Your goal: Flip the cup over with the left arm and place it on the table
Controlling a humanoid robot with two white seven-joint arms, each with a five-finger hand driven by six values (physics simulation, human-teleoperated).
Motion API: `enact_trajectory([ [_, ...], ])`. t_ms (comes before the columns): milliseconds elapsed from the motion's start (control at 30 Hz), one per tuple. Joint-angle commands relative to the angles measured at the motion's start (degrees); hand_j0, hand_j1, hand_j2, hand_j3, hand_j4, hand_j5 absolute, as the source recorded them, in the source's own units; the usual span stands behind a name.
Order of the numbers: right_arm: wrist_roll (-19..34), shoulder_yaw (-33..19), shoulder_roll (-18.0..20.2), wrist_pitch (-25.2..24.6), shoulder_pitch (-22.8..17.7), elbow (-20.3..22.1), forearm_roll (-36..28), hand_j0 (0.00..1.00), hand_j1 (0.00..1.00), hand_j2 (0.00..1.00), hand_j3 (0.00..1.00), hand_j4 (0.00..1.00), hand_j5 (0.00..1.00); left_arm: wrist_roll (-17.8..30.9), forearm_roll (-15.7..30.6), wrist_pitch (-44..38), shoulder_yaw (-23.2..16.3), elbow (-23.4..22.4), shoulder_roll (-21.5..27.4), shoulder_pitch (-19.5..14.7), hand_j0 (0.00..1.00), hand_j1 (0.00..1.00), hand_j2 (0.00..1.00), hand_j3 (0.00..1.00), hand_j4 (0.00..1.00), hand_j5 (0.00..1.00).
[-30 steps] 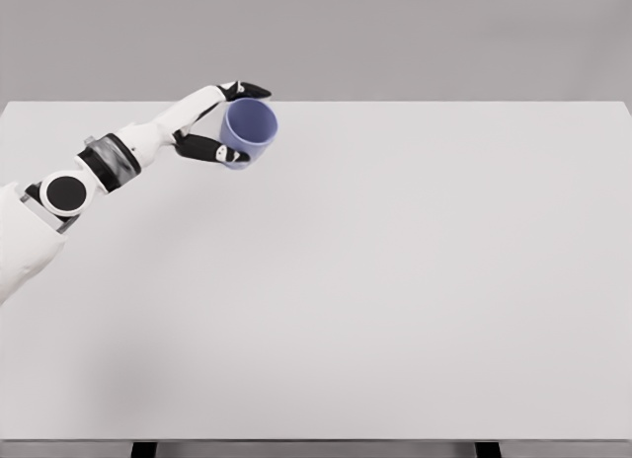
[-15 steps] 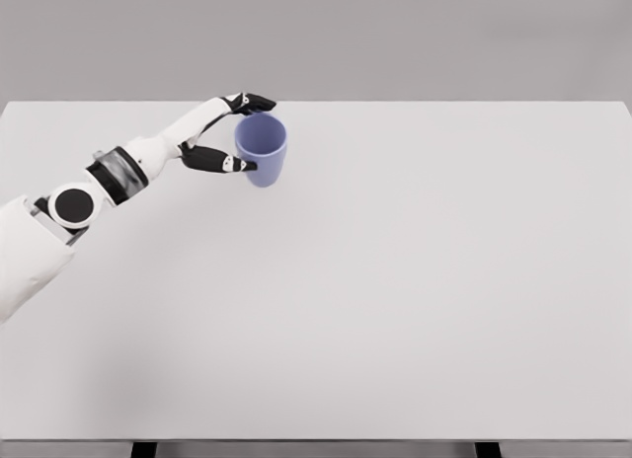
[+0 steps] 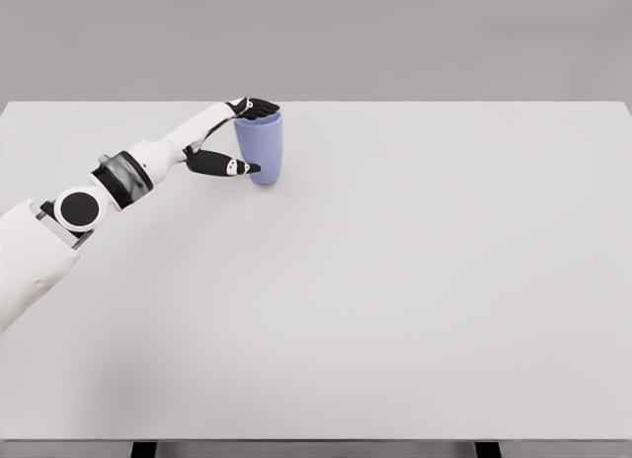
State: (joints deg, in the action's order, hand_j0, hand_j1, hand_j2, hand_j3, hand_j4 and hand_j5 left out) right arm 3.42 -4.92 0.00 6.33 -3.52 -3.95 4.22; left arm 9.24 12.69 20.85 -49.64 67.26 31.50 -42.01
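Reaching in from the lower left, across the white table [image 3: 395, 280], toward its far edge. Left hand [image 3: 229, 134] clamped on the blue cup [image 3: 262, 150]: dark fingers [image 3: 259, 108] curled over the top rim on the far side, thumb [image 3: 222, 165] pressed against the near wall lower down. Cup tilted, mouth tipped away toward the far edge, at the far left part of the table, narrower at the base than at the top, with the base down at the tabletop; cannot tell whether touching the surface or hanging just above it. Mouth of the cup not visible from this angle, only the outer wall. White forearm with a grey wrist band and a round black joint cap running back toward the lower left corner.
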Motion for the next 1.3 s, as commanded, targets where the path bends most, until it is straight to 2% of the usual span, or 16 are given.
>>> enact_trajectory([
  [0, 0.0, 0.0, 0.0, 0.0, 0.0, 0.0, 0.0, 1.0, 1.0, 1.0, 1.0, 1.0, 1.0, 0.0, 0.2, 0.0, 0.1, 0.1, 0.1, 0.0, 0.84, 0.84, 0.84, 0.84, 0.84, 0.84],
  [500, 0.0, 0.0, 0.0, 0.0, 0.0, 0.0, 0.0, 1.0, 1.0, 1.0, 1.0, 1.0, 1.0, 0.0, 1.3, -0.4, 0.1, 3.8, 0.5, 0.5, 0.9, 0.9, 0.9, 0.9, 0.9, 0.9],
  [600, 0.0, 0.0, 0.0, 0.0, 0.0, 0.0, 0.0, 1.0, 1.0, 1.0, 1.0, 1.0, 1.0, 0.0, 1.2, -0.4, 0.2, 4.5, 0.8, 0.4, 1.0, 1.0, 1.0, 1.0, 1.0, 1.0],
  [1267, 0.0, 0.0, 0.0, 0.0, 0.0, 0.0, 0.0, 1.0, 1.0, 1.0, 1.0, 1.0, 1.0, -0.1, 0.9, -0.5, 0.2, 4.2, 0.8, 0.3, 1.0, 1.0, 1.0, 1.0, 1.0, 1.0],
])
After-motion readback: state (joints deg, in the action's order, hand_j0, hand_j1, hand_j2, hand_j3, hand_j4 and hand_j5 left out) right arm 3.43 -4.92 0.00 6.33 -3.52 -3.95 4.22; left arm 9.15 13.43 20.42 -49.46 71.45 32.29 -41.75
